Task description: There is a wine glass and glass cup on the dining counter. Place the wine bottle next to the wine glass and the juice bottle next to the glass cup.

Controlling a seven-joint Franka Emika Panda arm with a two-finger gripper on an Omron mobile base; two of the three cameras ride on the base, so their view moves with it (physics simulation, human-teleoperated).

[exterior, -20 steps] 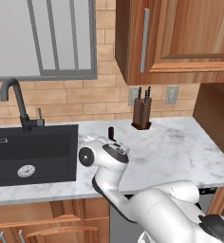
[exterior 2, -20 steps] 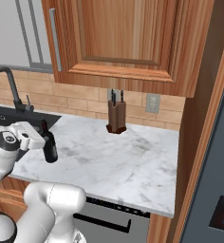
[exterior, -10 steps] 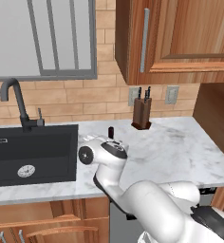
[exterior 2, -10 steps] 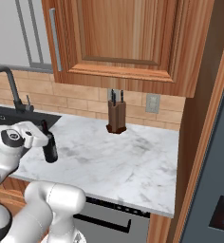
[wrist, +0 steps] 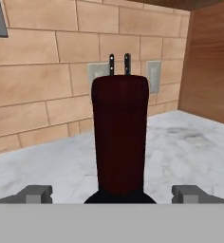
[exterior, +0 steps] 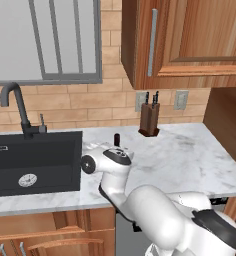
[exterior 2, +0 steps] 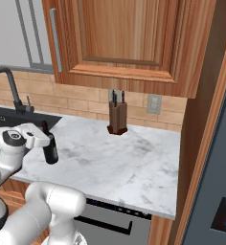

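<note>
Wine bottle [exterior 2: 50, 148] stands upright on the marble tabletop [exterior 2: 134, 162], its red-capped neck between the wide-open hand [wrist: 112, 193]'s fingertips [wrist: 37, 193], apparently untouched.

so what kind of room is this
A kitchen: a black sink with a tall faucet set in a marble counter, a knife block by the brick wall, wooden cabinets above.

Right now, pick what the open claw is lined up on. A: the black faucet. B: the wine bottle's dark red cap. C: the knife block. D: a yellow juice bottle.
B: in the hand view the wine bottle stands centred between the two fingertips of the open claw, untouched on either side, with the knife block far behind it by the brick wall.
</note>
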